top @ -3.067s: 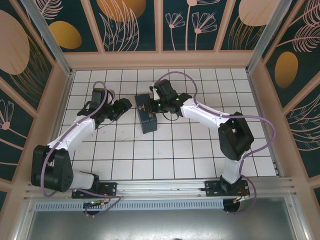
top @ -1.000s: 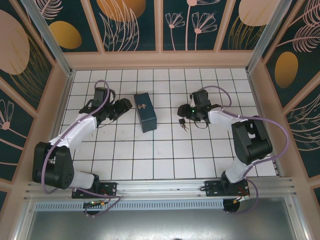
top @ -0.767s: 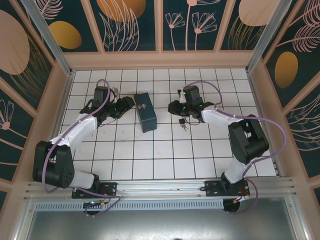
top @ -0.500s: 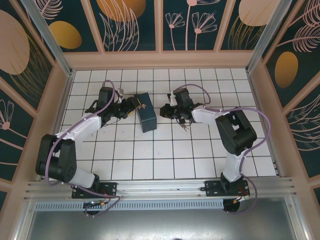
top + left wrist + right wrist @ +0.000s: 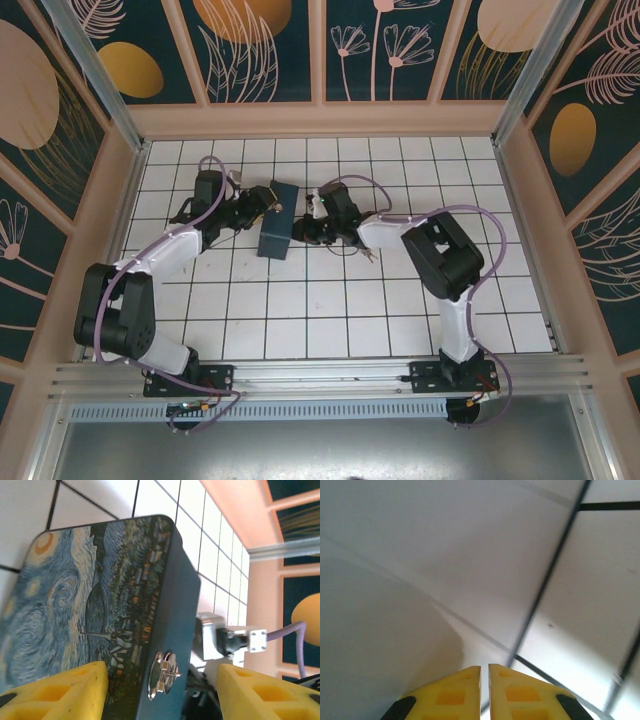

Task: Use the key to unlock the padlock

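The left hand gapes wide around the swirl-painted box, apparently to steady it, while the right hand, clenched on nothing, sits just beside the box, and the key bunch lies unheld on the counter near the right arm.

Two arms reach over one tiled table: the left arm and the right arm. Each ends in one gripper, the left gripper and the right gripper, with two yellow fingers apiece. Between them sits one swirl-painted box bearing one silvery latch. One small metal cluster lies right of the box, too small to count its pieces.
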Robot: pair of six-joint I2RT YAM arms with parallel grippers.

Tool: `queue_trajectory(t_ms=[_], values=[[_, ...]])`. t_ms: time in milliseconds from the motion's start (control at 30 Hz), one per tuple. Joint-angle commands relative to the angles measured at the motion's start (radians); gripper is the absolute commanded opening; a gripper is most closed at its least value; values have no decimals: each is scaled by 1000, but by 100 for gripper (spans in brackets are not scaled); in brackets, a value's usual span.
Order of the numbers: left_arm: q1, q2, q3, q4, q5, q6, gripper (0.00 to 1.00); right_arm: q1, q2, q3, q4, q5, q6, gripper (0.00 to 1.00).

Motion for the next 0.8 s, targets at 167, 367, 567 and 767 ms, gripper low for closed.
queue_trajectory(t_ms=[167, 367, 567, 767], values=[[-31, -29, 37, -70, 47, 23, 59, 48, 117, 193, -126, 66, -35, 17], [-30, -14, 48, -110, 9, 40, 59, 21, 57, 163, -318, 255, -123, 22], [-30, 0, 39, -80, 8, 27, 59, -10, -21, 93, -450, 442, -208, 31], [-13, -14, 93, -148, -61, 93, 59, -36, -147, -2, -382, 429, -235, 35]])
